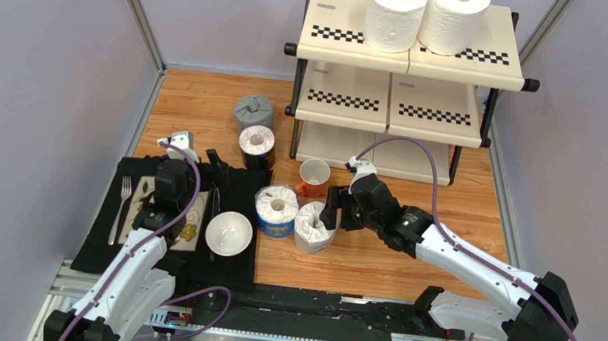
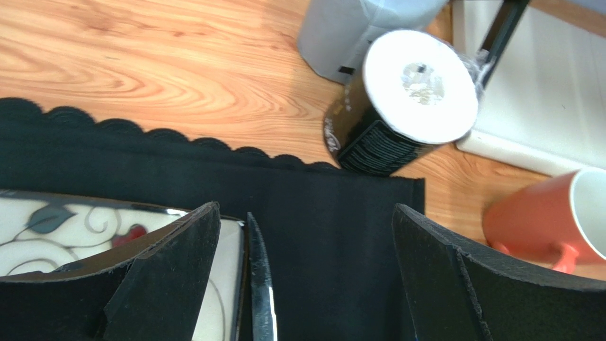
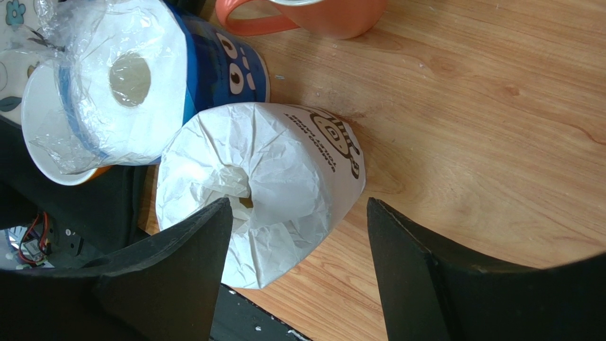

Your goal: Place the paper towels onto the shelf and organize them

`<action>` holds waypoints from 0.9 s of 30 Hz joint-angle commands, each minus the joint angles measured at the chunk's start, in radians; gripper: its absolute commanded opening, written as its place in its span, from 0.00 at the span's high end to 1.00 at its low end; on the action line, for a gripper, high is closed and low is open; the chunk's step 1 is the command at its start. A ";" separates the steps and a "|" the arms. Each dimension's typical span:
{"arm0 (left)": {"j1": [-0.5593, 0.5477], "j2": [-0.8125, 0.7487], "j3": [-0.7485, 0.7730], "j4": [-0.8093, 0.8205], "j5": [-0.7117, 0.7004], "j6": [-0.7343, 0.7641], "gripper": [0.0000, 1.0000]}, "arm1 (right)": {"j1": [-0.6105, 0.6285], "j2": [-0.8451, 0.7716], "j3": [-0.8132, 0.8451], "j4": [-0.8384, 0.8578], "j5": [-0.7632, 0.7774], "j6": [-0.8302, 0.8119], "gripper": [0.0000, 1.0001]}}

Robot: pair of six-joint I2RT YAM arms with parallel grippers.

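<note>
The shelf (image 1: 341, 49) stands at the back with two plain white paper towels (image 1: 396, 12) (image 1: 454, 15) on its top tier. On the table stand a grey roll (image 1: 253, 113), a black roll (image 1: 257, 145), a blue roll (image 1: 276, 211) and a white-wrapped roll (image 1: 313, 227). My right gripper (image 1: 335, 211) is open right beside the white-wrapped roll (image 3: 284, 160). In the right wrist view (image 3: 299, 206) its left finger lies over the roll's top edge and its right finger is off to the side. My left gripper (image 1: 216, 168) is open and empty over the black placemat (image 2: 334, 234).
An orange mug (image 1: 312, 177) stands between the shelf and the rolls. A white bowl (image 1: 229, 233), a plate (image 2: 57, 234), a knife (image 2: 260, 284) and a fork (image 1: 123, 202) lie on the placemat. The blue roll (image 3: 121, 92) touches the white-wrapped one.
</note>
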 commanded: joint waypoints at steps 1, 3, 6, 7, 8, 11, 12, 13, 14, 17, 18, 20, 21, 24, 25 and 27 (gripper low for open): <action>-0.002 0.068 0.080 0.015 0.102 0.028 0.01 | 0.016 0.011 0.023 0.064 -0.022 -0.003 0.27; -0.003 0.094 0.106 0.019 0.124 0.025 0.01 | 0.016 0.014 0.024 0.068 -0.028 -0.004 0.27; -0.002 0.148 0.148 0.019 0.150 0.028 0.01 | 0.022 0.024 0.026 0.078 -0.025 -0.004 0.27; -0.002 0.162 0.153 0.019 0.167 0.026 0.01 | 0.025 0.028 0.026 0.081 -0.027 -0.004 0.27; -0.002 0.165 0.154 0.047 0.174 0.023 0.01 | 0.029 0.032 0.027 0.084 -0.027 -0.004 0.28; -0.002 0.163 0.153 0.051 0.185 0.031 0.01 | 0.033 0.055 0.032 0.091 -0.024 -0.007 0.28; -0.002 0.163 0.150 0.051 0.184 0.032 0.01 | 0.036 0.061 0.035 0.095 -0.022 -0.009 0.28; -0.002 0.157 0.146 0.050 0.184 0.034 0.01 | 0.039 0.077 0.038 0.093 -0.012 -0.010 0.29; -0.002 0.153 0.143 0.048 0.184 0.035 0.01 | 0.042 0.084 0.043 0.085 -0.004 -0.010 0.30; -0.002 0.145 0.142 0.042 0.199 0.040 0.01 | 0.053 0.118 0.049 0.079 0.033 -0.012 0.32; -0.002 0.142 0.142 0.035 0.201 0.041 0.01 | 0.056 0.129 0.049 0.082 0.042 -0.010 0.33; -0.002 0.136 0.142 0.030 0.204 0.046 0.01 | 0.068 0.158 0.049 0.085 0.074 -0.010 0.35; -0.002 0.133 0.140 0.030 0.201 0.048 0.01 | 0.082 0.167 0.049 0.090 0.088 -0.009 0.37; -0.002 0.119 0.133 0.004 0.202 0.051 0.01 | 0.105 0.192 0.052 0.095 0.146 -0.010 0.47; -0.002 0.114 0.131 0.002 0.201 0.054 0.01 | 0.110 0.193 0.053 0.093 0.157 -0.010 0.52; -0.002 0.104 0.125 -0.004 0.194 0.055 0.01 | 0.119 0.178 0.063 0.085 0.165 -0.012 0.65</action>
